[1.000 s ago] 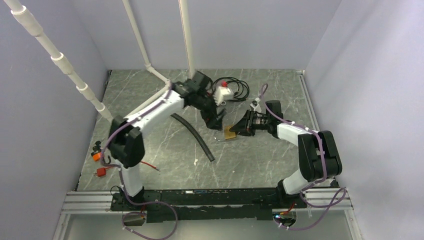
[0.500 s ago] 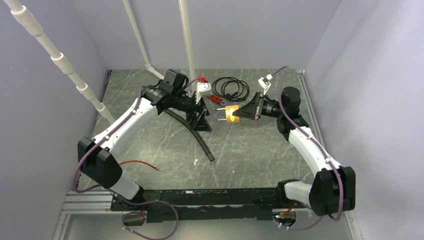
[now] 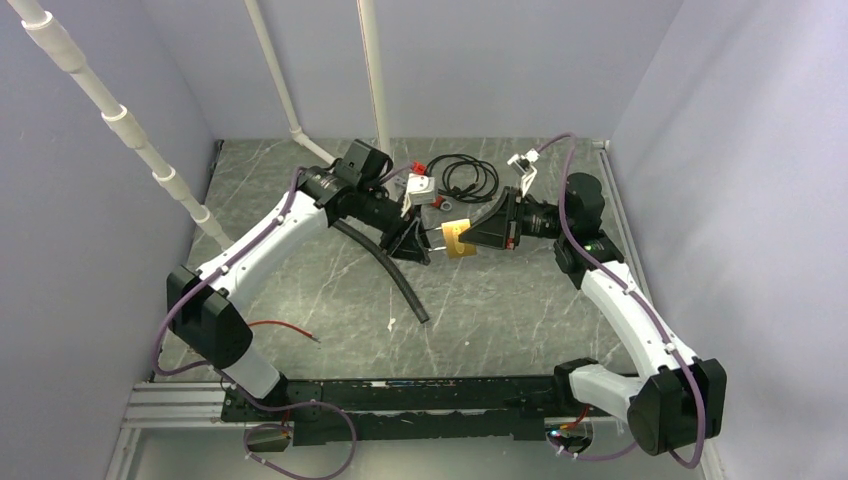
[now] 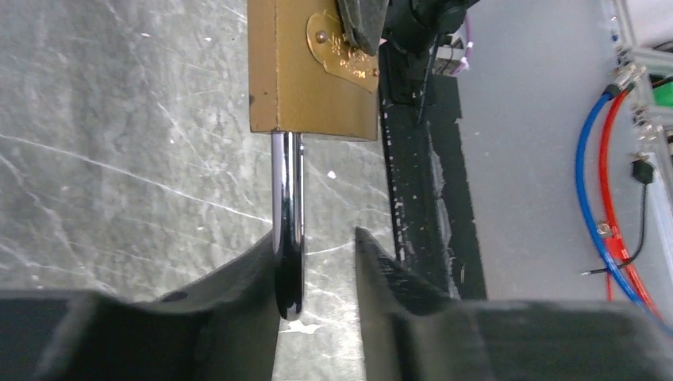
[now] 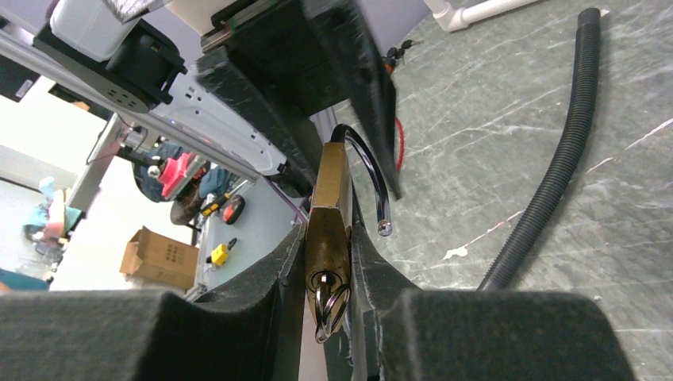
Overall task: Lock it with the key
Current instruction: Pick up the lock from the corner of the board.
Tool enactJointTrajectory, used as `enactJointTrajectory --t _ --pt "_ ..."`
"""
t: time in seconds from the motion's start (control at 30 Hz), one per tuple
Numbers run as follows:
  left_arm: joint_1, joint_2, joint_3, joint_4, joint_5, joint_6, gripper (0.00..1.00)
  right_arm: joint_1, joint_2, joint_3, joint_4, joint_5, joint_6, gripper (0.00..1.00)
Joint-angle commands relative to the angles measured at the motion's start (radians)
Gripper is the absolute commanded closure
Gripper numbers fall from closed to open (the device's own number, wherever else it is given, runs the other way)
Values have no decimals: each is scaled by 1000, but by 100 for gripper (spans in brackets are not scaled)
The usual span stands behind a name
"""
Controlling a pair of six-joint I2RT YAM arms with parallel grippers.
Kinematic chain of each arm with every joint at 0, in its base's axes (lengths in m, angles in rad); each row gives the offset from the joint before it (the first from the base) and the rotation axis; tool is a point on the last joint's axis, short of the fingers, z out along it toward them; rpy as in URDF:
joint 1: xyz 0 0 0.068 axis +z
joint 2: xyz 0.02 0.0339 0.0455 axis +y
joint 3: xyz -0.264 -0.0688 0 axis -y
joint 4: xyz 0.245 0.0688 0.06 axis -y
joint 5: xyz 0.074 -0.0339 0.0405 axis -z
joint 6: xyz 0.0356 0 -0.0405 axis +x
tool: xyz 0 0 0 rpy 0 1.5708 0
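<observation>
A brass padlock [image 3: 458,240] hangs in the air above the table's middle, with my right gripper [image 3: 482,235] shut on its body [image 5: 329,214]. Its steel shackle [image 5: 369,171] is swung open, the free end bare. The key's ring [image 5: 329,305] hangs from the keyhole at the padlock's bottom; the key itself is mostly hidden. My left gripper [image 3: 418,243] faces the padlock from the left. In the left wrist view the shackle [image 4: 287,198] lies between the narrowed jaws of that gripper [image 4: 316,238], against one finger [image 4: 254,270], with a gap to the other.
A black corrugated hose [image 3: 385,270] lies on the marble table just left of the grippers. A black cable coil [image 3: 465,175] sits at the back. White pipes [image 3: 300,130] rise at the back left. A red wire [image 3: 285,328] lies front left.
Both arms lifted, with the padlock raised off the table. The left gripper's jaws came in from wide open and now straddle the shackle.
</observation>
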Motion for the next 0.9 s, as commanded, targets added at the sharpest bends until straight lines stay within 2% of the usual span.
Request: enactJointTrajectory --t 0.0,0.03,0.1,0.13,0.23,0.3,0.33,0.37,0.47,0.6,0.7,0.77,0.87 --pt "-7 2 53 -45 62 58 70 5 -37 75 21 -21 -67 100" --pt "-7 0 56 -43 61 52 85 5 -39 76 14 -20 -77 100" --pt "-7 -10 56 -19 55 20 99 6 -40 80 -22 -14 -114 100" --pt "-8 -19 52 1 43 -7 100 6 -41 84 -48 -13 -141 100" --pt "-8 -37 53 6 49 -18 100 5 -48 103 -170 -11 -252 75" --pt "-8 -39 62 -22 54 -9 100 5 -59 125 -268 -8 -331 45" --pt "-7 -37 69 -46 57 -3 100 5 -67 138 -324 -3 -374 35" --pt "-8 -34 77 -67 55 11 100 5 -73 150 -371 2 -415 30" --pt "-8 -31 97 -108 38 32 100 3 -86 198 -544 30 -562 21" --pt "-17 -31 127 -160 22 83 100 3 -74 278 -754 54 -777 15" --pt "-55 -10 179 -262 -15 186 100 3 -77 324 -867 72 -927 9" --pt "-72 -7 193 -292 -28 230 100 3 -94 332 -883 91 -977 2" --pt "-89 -15 193 -279 -50 237 100 5 -119 335 -902 70 -1062 0"
